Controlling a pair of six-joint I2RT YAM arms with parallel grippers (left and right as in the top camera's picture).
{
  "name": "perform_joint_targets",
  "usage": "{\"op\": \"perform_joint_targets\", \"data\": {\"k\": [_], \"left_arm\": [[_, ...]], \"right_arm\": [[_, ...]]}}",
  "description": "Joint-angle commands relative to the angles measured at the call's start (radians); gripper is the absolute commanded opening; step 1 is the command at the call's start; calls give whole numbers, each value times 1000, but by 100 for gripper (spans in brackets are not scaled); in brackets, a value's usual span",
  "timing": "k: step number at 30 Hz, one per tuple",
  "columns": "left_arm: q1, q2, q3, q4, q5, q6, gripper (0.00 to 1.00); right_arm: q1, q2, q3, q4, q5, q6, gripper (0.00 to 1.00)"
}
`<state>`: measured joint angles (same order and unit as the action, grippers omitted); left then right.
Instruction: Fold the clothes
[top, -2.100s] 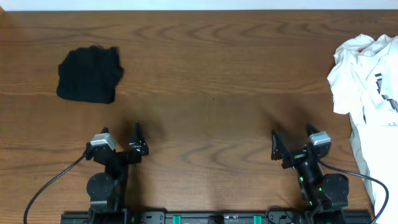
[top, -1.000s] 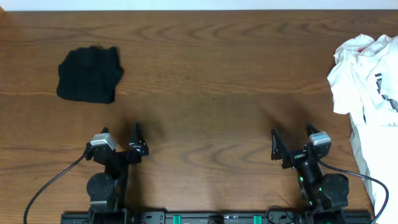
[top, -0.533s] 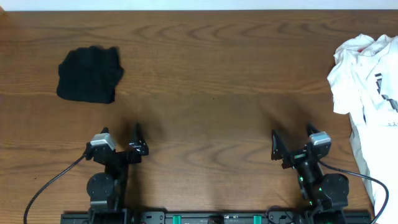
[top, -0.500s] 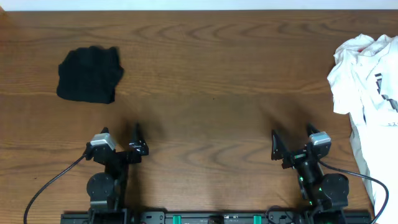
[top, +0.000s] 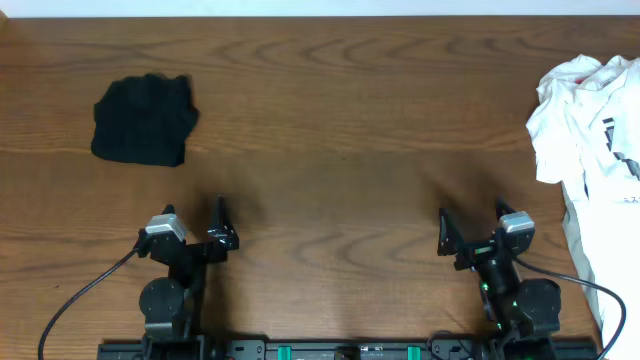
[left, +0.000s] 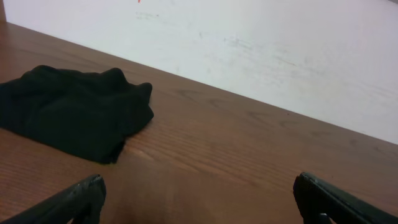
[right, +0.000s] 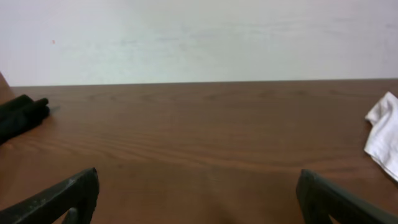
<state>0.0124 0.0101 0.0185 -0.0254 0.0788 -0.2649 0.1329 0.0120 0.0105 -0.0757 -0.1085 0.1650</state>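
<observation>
Surface: brown wood-grain table (top: 340, 120), with a plain white wall (right: 199, 37) seen past the far edge from both wrist cams.
Black garment (top: 143, 121): laid near the far left corner and already squared into a compact bundle, so it's probably counted as done.
White clothes (top: 590, 140): heaped in a crumpled pile along the right edge, from the far right corner down toward the near one. Nothing is spread flat yet.
Left gripper (top: 194, 210): parked by the near edge, left of middle, with fingers (left: 78, 199) spread wide and nothing held.
Right gripper (top: 470, 212): parked by the near edge, right of middle, with fingers (right: 68, 198) spread wide too and nothing held. It sits near the white pile but isn't touching it.
Step in hand: judged to be fetching the next piece from the white pile, most likely with the right arm.
Doing it well: one garment should be pinched at a single outer fold, not deep in the heap, so only one layer gets lifted. It's best dragged to the bare middle of the table and flattened before any fold is made.
Hard to tell: the pile is cut off by the right side of the overhead view, so the number of garments can't be counted. Only some dark print is made out on the white fabric, and just a corner of it shows in the right wrist view.
</observation>
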Motion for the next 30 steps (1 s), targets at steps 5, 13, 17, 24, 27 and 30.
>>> {"op": "perform_joint_targets", "data": {"k": [5, 13, 17, 24, 27, 30], "left_arm": [[4, -7, -14, -35, 14, 8, 98], [4, -7, -14, -35, 15, 8, 98], [4, -7, -14, -35, 15, 8, 98], [4, -7, -14, -35, 15, 8, 98], [4, -7, -14, -35, 14, 8, 98], [4, -7, -14, -35, 15, 8, 98]], "right_arm": [[-10, 0, 190, -170, 31, 48, 99], [-10, 163, 634, -452, 162, 47, 99], [-10, 305, 842, -577, 203, 48, 99], [-10, 664, 1181, -792, 294, -41, 99], [-11, 842, 1324, -904, 385, -64, 99], [-24, 1028, 1465, -991, 408, -93, 99]]}}
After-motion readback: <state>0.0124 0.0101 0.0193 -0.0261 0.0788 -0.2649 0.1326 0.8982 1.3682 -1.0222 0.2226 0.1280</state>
